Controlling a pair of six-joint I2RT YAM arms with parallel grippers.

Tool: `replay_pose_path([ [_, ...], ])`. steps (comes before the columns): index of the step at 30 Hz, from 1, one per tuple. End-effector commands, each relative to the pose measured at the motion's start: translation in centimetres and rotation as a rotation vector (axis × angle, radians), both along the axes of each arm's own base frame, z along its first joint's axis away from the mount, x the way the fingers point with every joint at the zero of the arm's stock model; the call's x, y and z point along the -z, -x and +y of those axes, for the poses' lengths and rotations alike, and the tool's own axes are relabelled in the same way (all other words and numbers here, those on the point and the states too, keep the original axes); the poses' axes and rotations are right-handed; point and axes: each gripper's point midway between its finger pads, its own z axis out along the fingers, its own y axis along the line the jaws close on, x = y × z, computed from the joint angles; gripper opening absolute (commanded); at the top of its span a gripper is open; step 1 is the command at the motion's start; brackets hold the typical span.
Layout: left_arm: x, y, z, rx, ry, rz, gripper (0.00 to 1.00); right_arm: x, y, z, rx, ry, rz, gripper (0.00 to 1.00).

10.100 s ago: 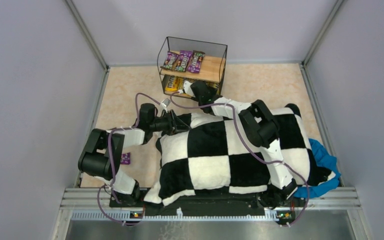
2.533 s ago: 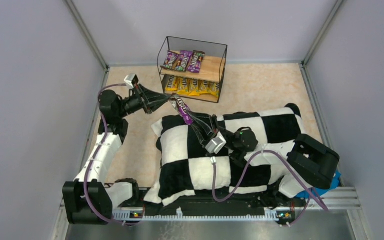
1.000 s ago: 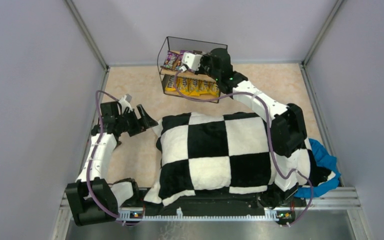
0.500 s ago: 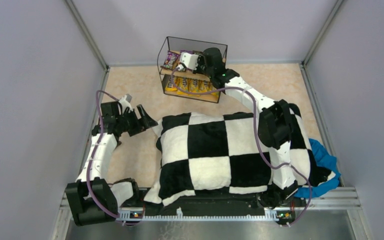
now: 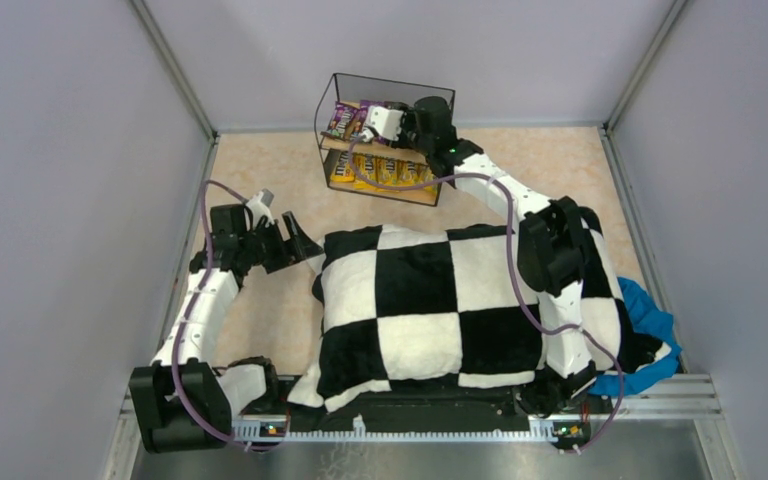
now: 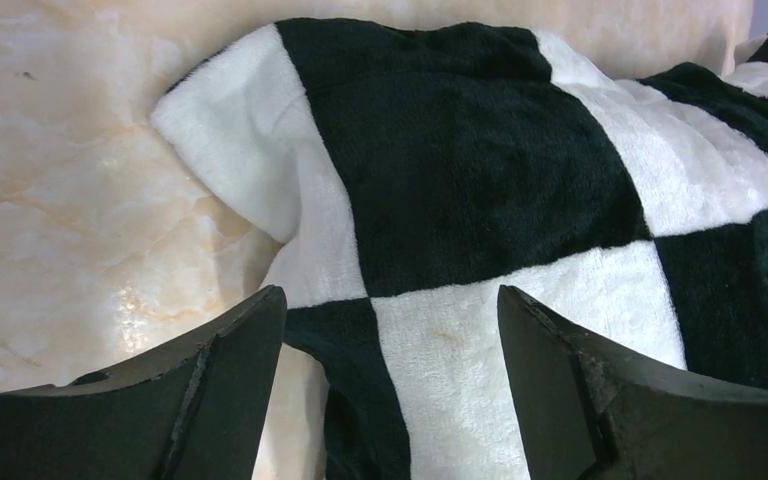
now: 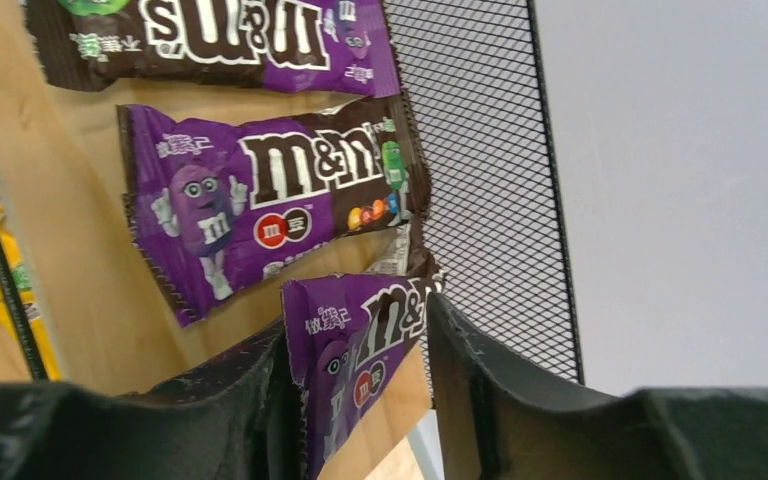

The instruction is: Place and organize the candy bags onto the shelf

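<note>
The shelf (image 5: 322,120) stands at the back of the table, with purple candy bags (image 5: 345,118) on its top board and yellow bags (image 5: 380,172) on the lower board. My right gripper (image 5: 400,115) reaches over the top board. In the right wrist view its jaws (image 7: 360,330) stand apart around a purple bag (image 7: 355,370) that leans on the left finger, its lower end on the wooden board (image 7: 80,250). Two more purple bags (image 7: 260,200) lie flat beyond it. My left gripper (image 5: 298,240) is open and empty at the cushion's left corner (image 6: 390,300).
A big black-and-white checkered cushion (image 5: 430,290) covers the table's middle and shows under the left jaws (image 6: 480,180). A blue cloth (image 5: 650,320) sticks out at its right. The shelf's black mesh wall (image 7: 490,180) stands just beyond the right fingers. Grey walls enclose the table.
The right arm carried a purple bag from above the cushion to the shelf's top board. The left arm drew back from the shelf to the cushion's left corner and shifted slightly right.
</note>
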Motion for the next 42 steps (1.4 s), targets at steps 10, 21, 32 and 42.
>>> replay_pose_path([
  [10, 0.3, 0.1, -1.8, 0.064, -0.001, -0.011, 0.83, -5.0, 5.7, 0.7, -0.125, -0.17, 0.016, 0.73],
  [21, 0.2, -0.4, -1.2, 0.018, -0.022, -0.032, 0.86, -6.8, 16.3, 0.6, -0.215, -0.492, 0.102, 0.99],
  [32, 2.4, -1.9, 2.3, -0.227, -0.096, 0.079, 0.88, -11.3, 26.4, -0.2, -0.245, -1.116, 0.274, 0.99],
  [42, 3.8, -2.7, 18.3, -0.844, -0.31, 0.271, 0.98, -8.8, 27.7, -2.7, -0.048, -1.228, 0.458, 0.99],
])
